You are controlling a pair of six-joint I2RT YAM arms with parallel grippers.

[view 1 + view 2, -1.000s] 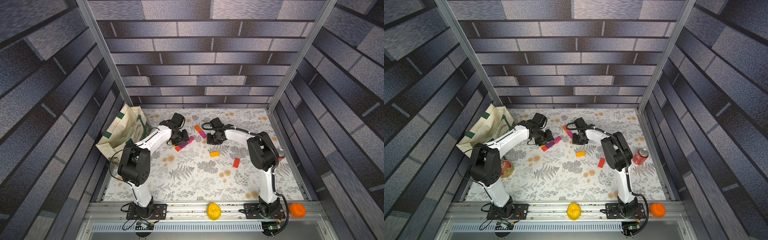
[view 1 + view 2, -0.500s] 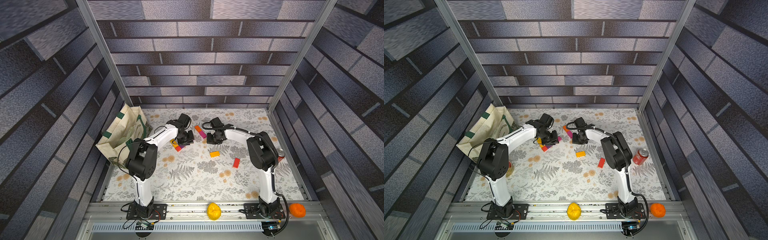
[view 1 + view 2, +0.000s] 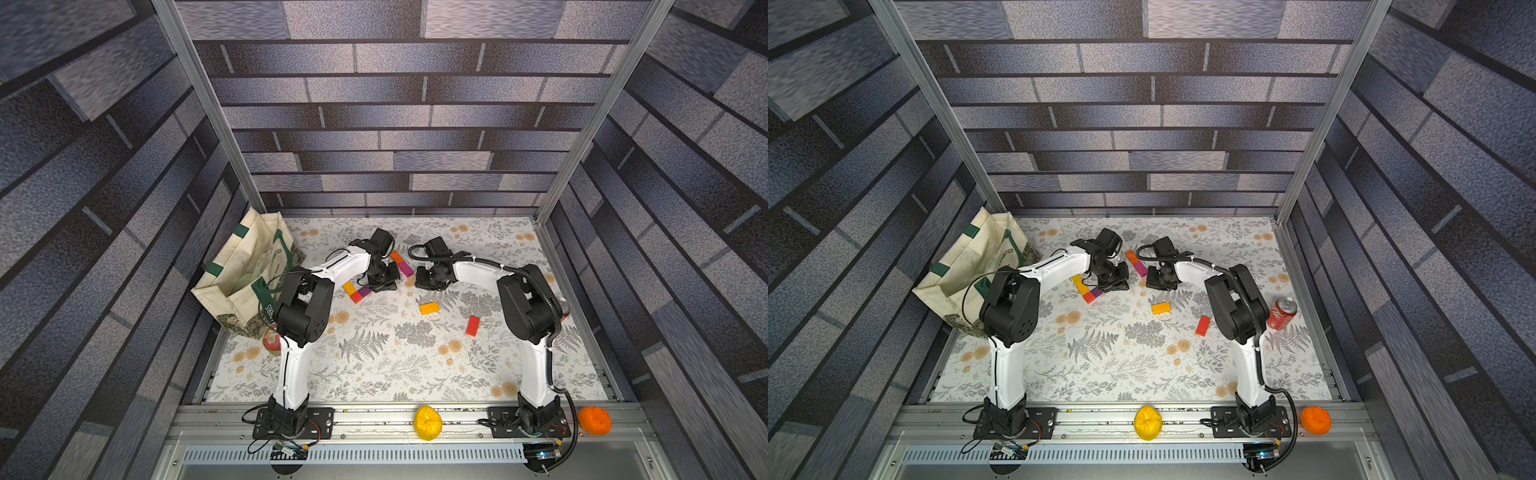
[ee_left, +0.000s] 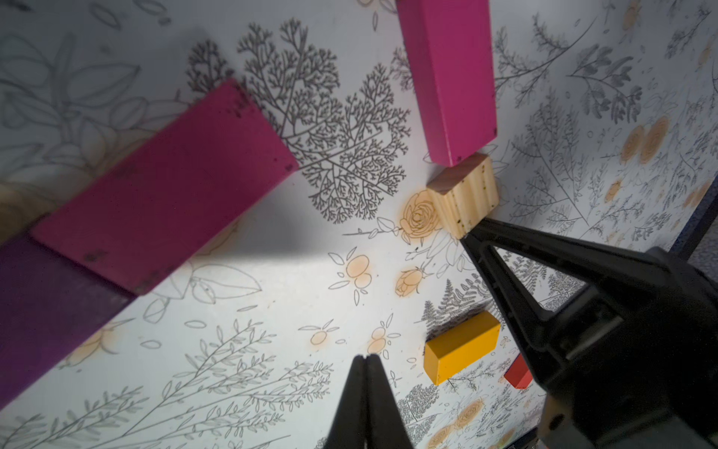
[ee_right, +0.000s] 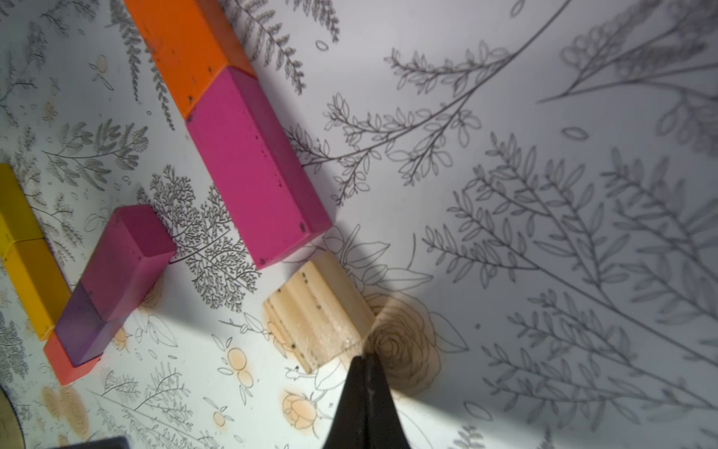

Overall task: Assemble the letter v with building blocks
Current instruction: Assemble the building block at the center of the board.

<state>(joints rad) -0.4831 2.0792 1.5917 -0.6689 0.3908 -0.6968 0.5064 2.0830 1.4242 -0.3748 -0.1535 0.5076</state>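
Observation:
Two slanted rows of building blocks lie at the back middle. One is an orange block (image 5: 182,46) end to end with a magenta block (image 5: 252,171) (image 4: 447,77), and a plain wood cube (image 5: 318,311) (image 4: 462,194) sits at that row's end. The other is a magenta block (image 4: 163,186), then purple (image 4: 39,311), red and yellow (image 3: 349,287). My left gripper (image 4: 365,357) (image 3: 384,284) is shut on nothing, over bare mat between the rows. My right gripper (image 5: 366,355) (image 3: 424,282) is shut, its tip against the cube's corner. A yellow-orange block (image 3: 429,308) and a red block (image 3: 472,325) lie loose nearer the front.
A cream tote bag (image 3: 249,274) leans at the back left. A red soda can (image 3: 1282,312) stands by the right rail behind the right arm. A yellow lump (image 3: 428,422) and an orange lump (image 3: 595,420) rest on the front frame.
My left arm has swung right towards the middle, and its gripper has gone from partly open to shut. The right arm and the blocks have not moved.

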